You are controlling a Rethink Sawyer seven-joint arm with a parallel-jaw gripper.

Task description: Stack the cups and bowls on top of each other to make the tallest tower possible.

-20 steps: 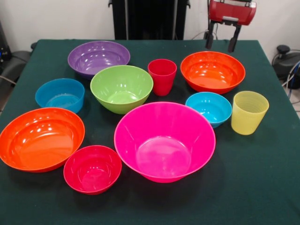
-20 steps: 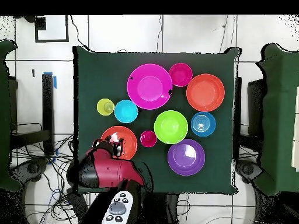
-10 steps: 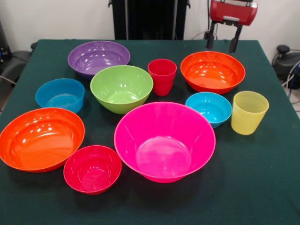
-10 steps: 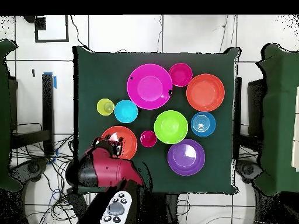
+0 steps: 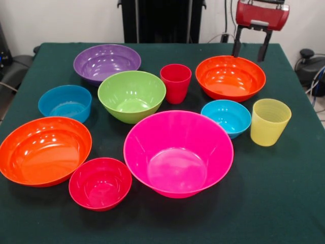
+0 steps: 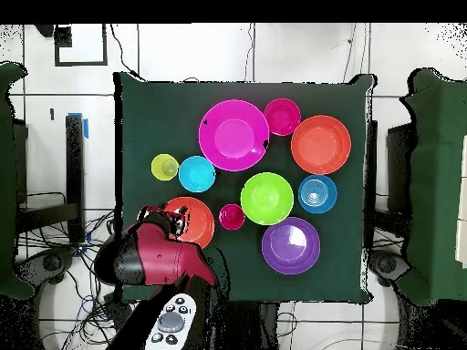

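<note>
All cups and bowls stand apart on the green cloth, none inside another. At the front sit the large pink bowl (image 5: 178,152), an orange bowl (image 5: 44,150) and the small red-pink bowl (image 5: 100,182). Behind them are the green bowl (image 5: 132,95), purple bowl (image 5: 106,62), two blue bowls (image 5: 65,102) (image 5: 226,117), the red cup (image 5: 175,83) and the yellow cup (image 5: 270,121). My gripper (image 5: 250,50) hangs open and empty above the rim of the second orange bowl (image 5: 230,77). In the overhead view the gripper (image 6: 171,217) partly covers that orange bowl (image 6: 195,228).
The table's edge (image 5: 284,56) runs close to the gripper's left side. Cables and dark equipment (image 5: 310,63) lie on the floor beyond that corner. A black stand (image 5: 161,20) rises behind the table's far edge.
The gripper has shifted to the right in the front view, above the rim of the orange bowl, still open. No cup or bowl has moved.
</note>
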